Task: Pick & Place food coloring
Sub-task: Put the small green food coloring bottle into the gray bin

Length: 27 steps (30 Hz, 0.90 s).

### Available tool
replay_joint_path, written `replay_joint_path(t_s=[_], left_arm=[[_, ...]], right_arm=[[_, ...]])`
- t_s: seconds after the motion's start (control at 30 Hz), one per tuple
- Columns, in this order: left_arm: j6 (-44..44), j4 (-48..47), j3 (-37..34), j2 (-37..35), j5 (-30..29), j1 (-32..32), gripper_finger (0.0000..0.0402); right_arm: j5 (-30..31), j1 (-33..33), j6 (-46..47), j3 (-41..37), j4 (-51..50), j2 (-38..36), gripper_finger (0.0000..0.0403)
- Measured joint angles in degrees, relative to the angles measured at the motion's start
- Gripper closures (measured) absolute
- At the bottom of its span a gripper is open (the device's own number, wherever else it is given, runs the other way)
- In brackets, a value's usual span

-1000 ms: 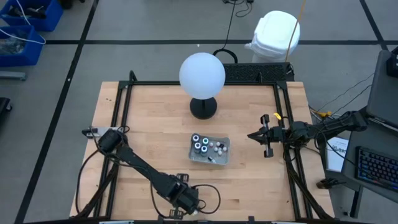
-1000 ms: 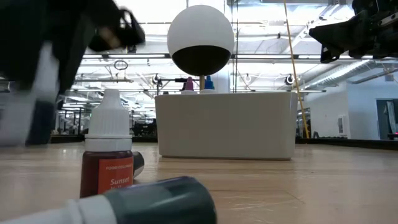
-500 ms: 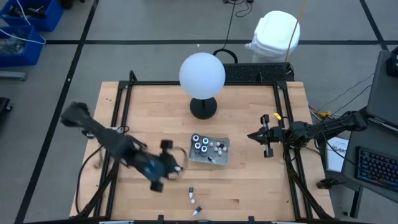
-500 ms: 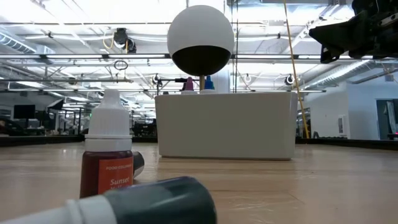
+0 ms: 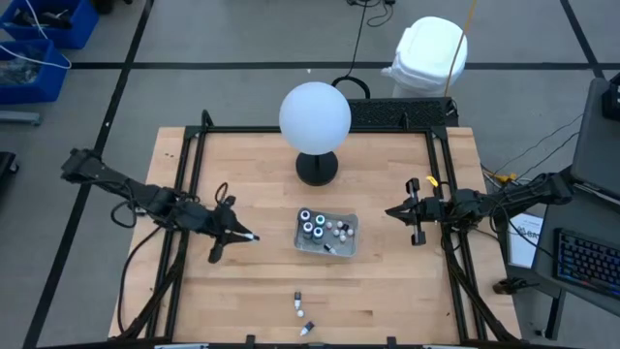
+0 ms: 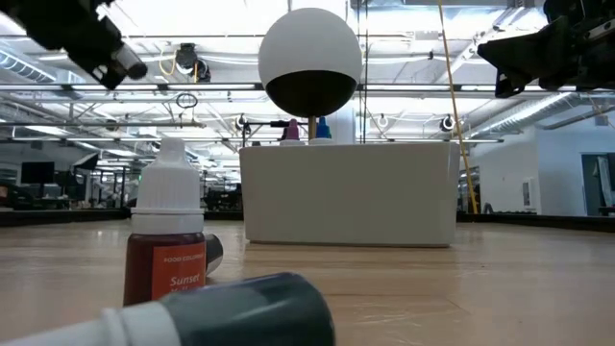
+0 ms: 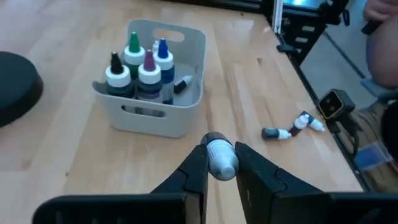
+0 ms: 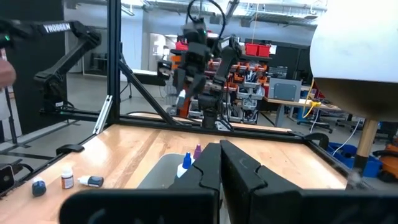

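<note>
White-capped bottle pinched in the left gripper, and it hangs above the table just beside the tray. The wrist view shows the two fingers squeezing the little bottle across its neck, cap poking out toward the camera. The tray already holds a cluster of bottles, some with coloured tips, most standing upright and packed close.

Over on the other side, the right gripper waits near the table's edge, fingers pressed together on nothing.

Three more bottles lie at the table's near edge, well apart from the tray; from the low view one stands upright and a dark one lies on its side.

These look very light, small plastic droppers. I'd judge them smooth and round, so they'll roll when lying down and could twist or slip in a pinch. The body below the cap seems the best place to grab; the tapered cap would likely squirt out of the fingers. Dropped among the others, one could knock its neighbours over.
</note>
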Motion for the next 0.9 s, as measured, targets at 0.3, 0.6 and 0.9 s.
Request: replay_joint_path(t_s=[0.3, 0.6, 0.9], left_arm=[[3.41, 4.89, -4.93, -0.88, -0.15, 7.29, 0.0338], [4.4, 4.49, 4.33, 7.52, -3.14, 15.16, 0.0339], [14.64, -16.85, 35.55, 34.5, 0.56, 19.43, 0.0339]], right_arm=[[0.24, 0.0, 0.51, 0.0, -1.16, 0.01, 0.0403], [0.46, 0.0, -5.1, 0.0, -2.66, 0.01, 0.0403], [4.92, -0.06, -10.86, 0.0, 2.21, -0.03, 0.0403]])
